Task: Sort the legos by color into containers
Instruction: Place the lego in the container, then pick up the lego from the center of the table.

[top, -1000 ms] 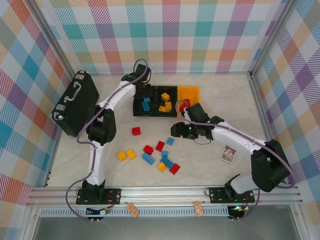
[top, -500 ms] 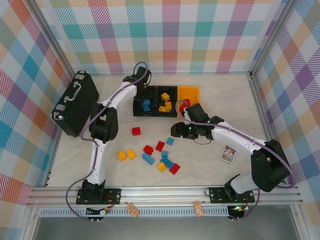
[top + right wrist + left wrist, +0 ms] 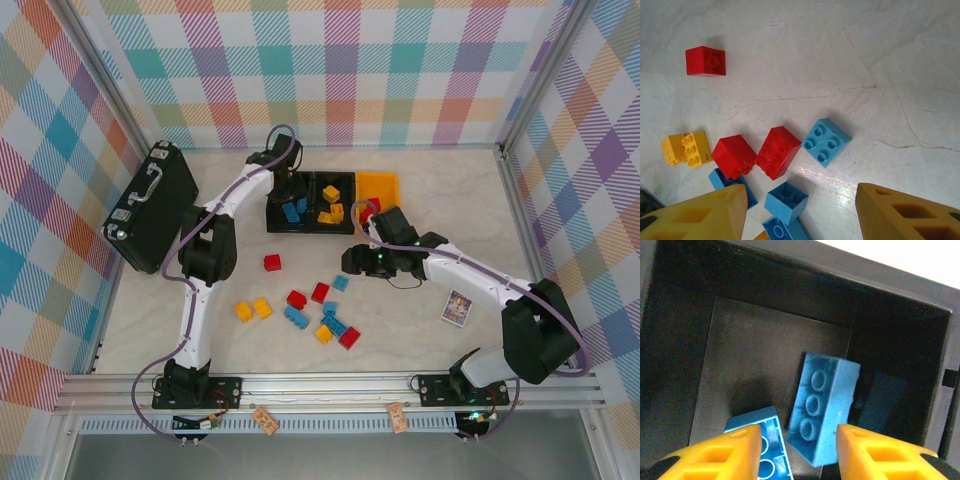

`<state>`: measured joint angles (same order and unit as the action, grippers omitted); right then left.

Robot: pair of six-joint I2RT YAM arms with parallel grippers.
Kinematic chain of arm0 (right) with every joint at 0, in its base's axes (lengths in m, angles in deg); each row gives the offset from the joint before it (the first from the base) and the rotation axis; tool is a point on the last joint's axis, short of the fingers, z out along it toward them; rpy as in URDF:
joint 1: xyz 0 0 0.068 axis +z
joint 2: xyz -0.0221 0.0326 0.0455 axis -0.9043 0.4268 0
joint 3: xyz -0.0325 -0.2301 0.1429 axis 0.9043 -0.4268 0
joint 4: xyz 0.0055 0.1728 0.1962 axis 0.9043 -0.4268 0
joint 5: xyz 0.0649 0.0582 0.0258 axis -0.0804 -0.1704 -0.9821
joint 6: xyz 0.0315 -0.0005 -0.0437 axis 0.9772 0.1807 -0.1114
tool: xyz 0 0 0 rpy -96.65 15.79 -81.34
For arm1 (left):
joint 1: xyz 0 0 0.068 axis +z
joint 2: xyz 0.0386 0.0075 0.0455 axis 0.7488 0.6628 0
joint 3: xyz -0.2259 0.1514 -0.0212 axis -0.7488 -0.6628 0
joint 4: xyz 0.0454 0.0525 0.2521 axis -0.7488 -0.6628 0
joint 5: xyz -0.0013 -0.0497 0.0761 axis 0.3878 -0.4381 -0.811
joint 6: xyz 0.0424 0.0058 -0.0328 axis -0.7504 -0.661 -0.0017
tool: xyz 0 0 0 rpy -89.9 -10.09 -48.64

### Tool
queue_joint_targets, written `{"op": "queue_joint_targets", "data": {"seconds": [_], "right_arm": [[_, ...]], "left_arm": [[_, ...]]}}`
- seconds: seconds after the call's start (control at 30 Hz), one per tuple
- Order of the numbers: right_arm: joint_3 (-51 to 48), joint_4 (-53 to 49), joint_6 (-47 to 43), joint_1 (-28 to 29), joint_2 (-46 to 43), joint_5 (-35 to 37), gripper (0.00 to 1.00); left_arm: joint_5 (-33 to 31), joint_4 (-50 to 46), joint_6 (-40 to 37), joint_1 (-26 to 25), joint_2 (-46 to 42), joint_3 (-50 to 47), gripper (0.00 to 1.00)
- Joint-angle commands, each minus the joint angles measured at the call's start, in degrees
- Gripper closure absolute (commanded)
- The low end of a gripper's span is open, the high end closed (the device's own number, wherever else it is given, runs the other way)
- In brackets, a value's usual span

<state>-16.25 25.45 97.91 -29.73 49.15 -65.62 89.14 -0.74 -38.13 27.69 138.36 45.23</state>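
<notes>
Table (image 3: pixel 400 335): loose bricks (image 3: pixel 318 306) scattered mid-surface. Bins (image 3: pixel 383 185) along far side. Left gripper (image 3: pixel 796 437) over left black bin (image 3: pixel 765 355), jaws part-open, gripping nothing. Blue brick (image 3: pixel 822 415) lies tilted below. Lift straight up, clear of walls. Right gripper (image 3: pixel 801 192) hovers wide open, empty. Take blue square brick (image 3: pixel 827 142), fingers square to sides, avoid red neighbour (image 3: pixel 778 151).
</notes>
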Motion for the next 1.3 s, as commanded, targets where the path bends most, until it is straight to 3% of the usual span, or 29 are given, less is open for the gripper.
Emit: {"op": "queue_joint_targets", "data": {"seconds": [0.0,0.33,0.73,0.87,1.27], "right_arm": [[0.66,1.02,0.49,0.17,-0.51,-0.27,0.41],[1.99,-1.05,-0.87,0.18,-1.42,0.26,0.41],[4.10,-5.22,-6.34,-0.28,-5.35,0.23,0.40],[5.74,-6.04,-7.30,-0.37,-4.58,-0.53,0.39],[3.70,-1.94,-5.06,0.08,-1.21,-4.93,0.39]], "left_arm": [[1.71,0.82,1.03,0.32,-4.97,-1.62,0.57],[4.76,4.00,1.00,-1.14,-16.52,-12.52,0.57],[4.29,7.23,0.11,-2.25,-36.59,-39.87,0.53],[1.65,8.58,0.30,-2.76,-42.22,-48.56,0.46],[-2.15,8.64,1.94,-5.52,-38.94,-54.60,0.35]]}}
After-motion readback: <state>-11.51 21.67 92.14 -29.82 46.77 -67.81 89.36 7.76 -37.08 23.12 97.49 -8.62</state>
